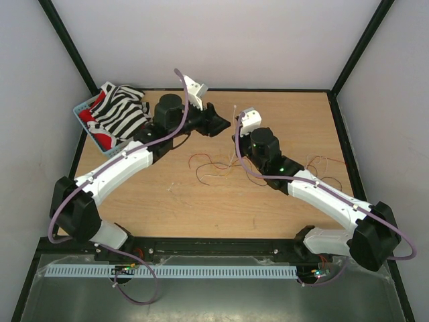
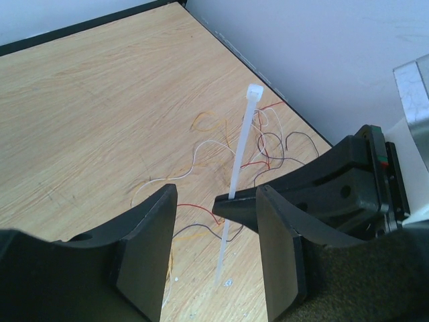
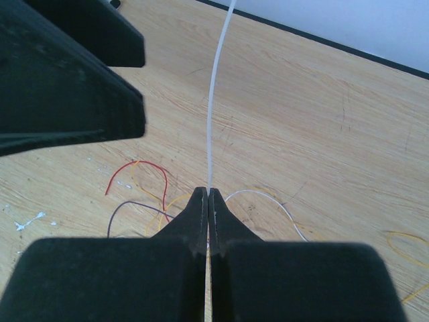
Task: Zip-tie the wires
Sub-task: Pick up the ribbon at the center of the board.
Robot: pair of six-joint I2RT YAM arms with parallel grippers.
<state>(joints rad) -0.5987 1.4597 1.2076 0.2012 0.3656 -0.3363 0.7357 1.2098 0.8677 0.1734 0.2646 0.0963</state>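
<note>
Right gripper [image 3: 208, 201], at lower centre, is pinching the zip tie [image 3: 213, 100] tight; left gripper [image 2: 218, 201] is hovering half-open, gripping nothing

Inventory, by count:
- Table [image 1: 201, 208]: one.
- Robot arms: two, left arm [image 1: 114, 171] and right arm [image 1: 328, 198].
- Claws: two, left claw [image 1: 218, 124] and right claw [image 3: 208, 196].
- Purple cables: two, left cable [image 1: 60, 208] and right cable [image 1: 395, 228].
- Zip tie [image 2: 240, 157]: one.
- Wires [image 2: 268, 144]: several thin strands in red, orange, white and dark; tangled, so the exact number cannot be told.
- Blue basket [image 1: 82, 111]: one.
- Striped cloth [image 1: 124, 111]: one.
</note>
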